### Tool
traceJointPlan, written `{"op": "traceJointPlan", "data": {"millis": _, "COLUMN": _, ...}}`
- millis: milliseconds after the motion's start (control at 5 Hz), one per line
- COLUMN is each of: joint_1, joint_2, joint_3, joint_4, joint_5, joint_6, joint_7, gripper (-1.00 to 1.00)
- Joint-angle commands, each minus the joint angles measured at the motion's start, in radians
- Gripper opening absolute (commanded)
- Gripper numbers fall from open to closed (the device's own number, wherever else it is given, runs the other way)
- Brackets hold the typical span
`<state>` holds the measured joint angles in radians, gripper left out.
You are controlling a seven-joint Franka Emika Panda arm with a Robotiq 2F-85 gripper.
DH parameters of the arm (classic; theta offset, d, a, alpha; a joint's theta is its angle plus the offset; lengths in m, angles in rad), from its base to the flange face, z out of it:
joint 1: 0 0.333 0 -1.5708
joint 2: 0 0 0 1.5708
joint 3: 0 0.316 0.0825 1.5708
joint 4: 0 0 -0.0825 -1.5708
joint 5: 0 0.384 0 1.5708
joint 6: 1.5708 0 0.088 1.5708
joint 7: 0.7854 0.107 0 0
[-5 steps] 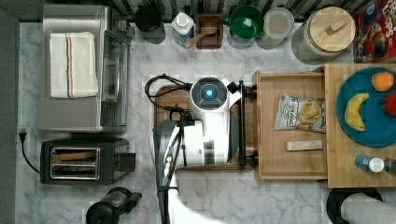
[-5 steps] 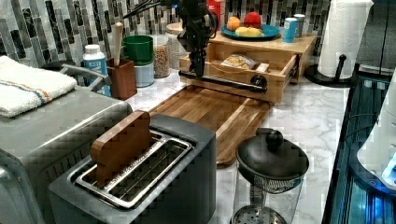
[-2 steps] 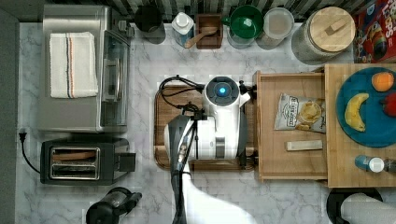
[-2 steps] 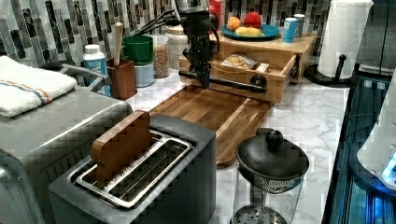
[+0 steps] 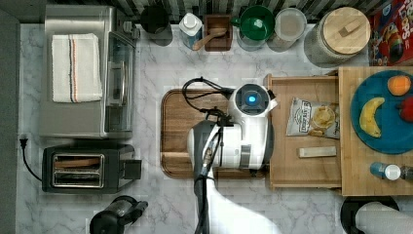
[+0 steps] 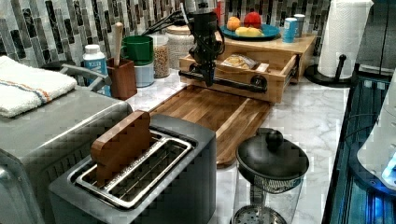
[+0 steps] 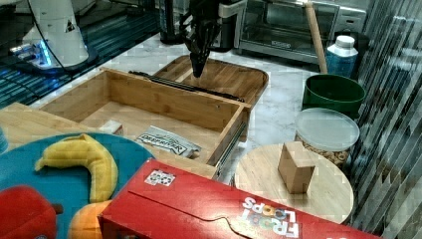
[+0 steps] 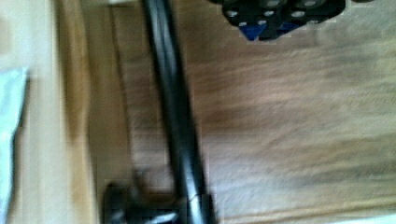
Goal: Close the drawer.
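The drawer (image 5: 311, 90) of pale wood stands pulled out from under the countertop slab, with a chip bag (image 5: 314, 117) and a small wooden block (image 5: 316, 152) inside. A black handle bar (image 6: 233, 83) runs along its front. My gripper (image 6: 207, 78) hangs point-down just in front of that bar, over the dark tray, and it is shut with nothing in it. In the wrist view the handle (image 8: 175, 107) lies a short way from the fingertips (image 8: 254, 30), with the drawer front (image 8: 70, 93) beyond it. In the right view the gripper (image 7: 198, 69) sits just outside the drawer's front wall (image 7: 169, 104).
A dark brown tray (image 5: 180, 131) lies under the arm (image 5: 251, 131). A toaster (image 5: 87, 168), a toaster oven (image 5: 83, 83) and a French press (image 6: 271, 163) stand on the far side of it. Jars and a green cup (image 5: 258, 24) line the back wall. A blue plate (image 5: 384, 141) of fruit rests on the slab.
The arm has moved to the top view's right, across the dark tray up to the drawer's handle. The drawer itself has not shifted.
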<state>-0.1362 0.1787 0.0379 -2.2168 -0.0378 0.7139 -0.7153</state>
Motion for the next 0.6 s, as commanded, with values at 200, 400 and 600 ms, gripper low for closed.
{"op": "traceJointPlan", "data": {"millis": 200, "joint_1": -0.078, "joint_2": 0.067, "joint_3": -0.053, "joint_4": 0.022, "joint_5": -0.068, "joint_6": 0.117, "joint_7": -0.207, "gripper": -1.00}}
{"op": "traceJointPlan", "data": {"millis": 400, "joint_1": -0.103, "joint_2": 0.105, "joint_3": -0.067, "joint_4": 0.023, "joint_5": -0.017, "joint_6": 0.168, "joint_7": -0.299, "gripper": -1.00}}
{"op": "traceJointPlan", "data": {"millis": 600, "joint_1": -0.101, "joint_2": 0.099, "joint_3": -0.086, "joint_4": -0.004, "joint_5": -0.032, "joint_6": 0.207, "joint_7": -0.288, "gripper": -1.00}}
